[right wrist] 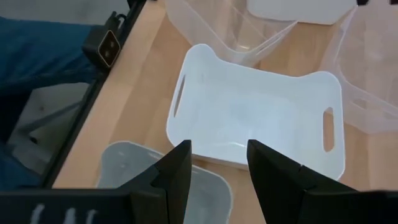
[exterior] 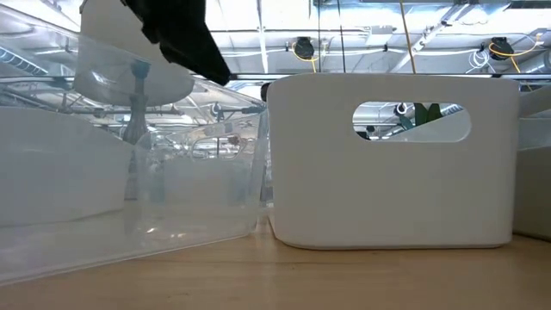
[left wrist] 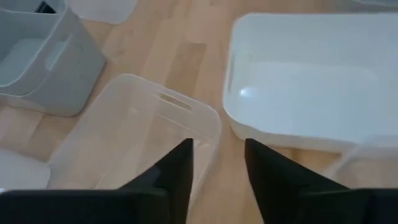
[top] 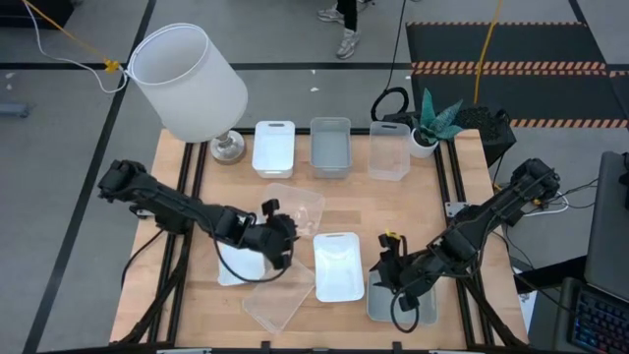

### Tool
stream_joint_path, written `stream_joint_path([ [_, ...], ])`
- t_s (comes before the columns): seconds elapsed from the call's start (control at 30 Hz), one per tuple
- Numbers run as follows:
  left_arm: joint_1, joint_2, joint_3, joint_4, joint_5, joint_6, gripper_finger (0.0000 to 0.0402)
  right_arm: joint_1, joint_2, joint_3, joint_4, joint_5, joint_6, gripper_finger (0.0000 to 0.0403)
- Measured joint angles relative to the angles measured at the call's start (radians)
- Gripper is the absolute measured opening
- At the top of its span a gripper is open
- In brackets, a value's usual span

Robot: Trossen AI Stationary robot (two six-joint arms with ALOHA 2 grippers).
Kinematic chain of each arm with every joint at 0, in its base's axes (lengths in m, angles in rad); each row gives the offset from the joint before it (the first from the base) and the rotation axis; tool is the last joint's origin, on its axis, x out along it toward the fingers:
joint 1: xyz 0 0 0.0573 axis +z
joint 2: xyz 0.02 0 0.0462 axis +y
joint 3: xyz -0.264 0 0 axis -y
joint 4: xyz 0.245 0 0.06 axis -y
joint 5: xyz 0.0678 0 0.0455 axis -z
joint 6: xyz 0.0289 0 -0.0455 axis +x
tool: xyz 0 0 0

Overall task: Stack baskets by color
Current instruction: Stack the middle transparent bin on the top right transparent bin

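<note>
Along the far edge stand a white basket, a grey basket and a clear basket. Mid-table, a second clear basket lies askew, and my left gripper is open at its near end. A third clear basket sits near the front edge. One white basket stands in the middle, another shows under my left arm. My right gripper hovers open over a grey basket at the front right, with nothing between its fingers. My left gripper stands open at the clear basket's end wall with the handle slot, coming slanting down from the table's left. One finger shows over the basket's inside, the other outside it. Whether either finger touches the wall I cannot tell.
A big white lampshade on a metal base takes up the far left corner. A potted plant and black cables sit at the far right. Bare wood shows between the far row and the middle white basket.
</note>
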State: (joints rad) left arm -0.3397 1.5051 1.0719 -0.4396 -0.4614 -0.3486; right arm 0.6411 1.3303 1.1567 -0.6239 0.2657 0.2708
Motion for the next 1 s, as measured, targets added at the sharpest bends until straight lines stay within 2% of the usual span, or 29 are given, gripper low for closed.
stream_joint_path([
  [0.17,0.024,0.038,-0.004,0.022,0.031,0.007,0.0176,-0.006,0.0,0.0,0.002,0.001,-0.018,0.0148],
  [0.4,0.062,0.144,-0.004,0.076,0.085,0.107,0.0177,-0.007,0.0,0.0,0.002,0.002,-0.025,0.0148],
  [0.67,0.113,0.192,-0.004,0.107,0.13,0.135,0.0177,-0.007,0.0,0.0,-0.01,0.0,-0.042,0.0148],
  [1.0,0.124,0.243,-0.001,0.137,0.172,0.196,0.0177,-0.007,0.0,0.0,-0.009,0.0,-0.048,0.0148],
])
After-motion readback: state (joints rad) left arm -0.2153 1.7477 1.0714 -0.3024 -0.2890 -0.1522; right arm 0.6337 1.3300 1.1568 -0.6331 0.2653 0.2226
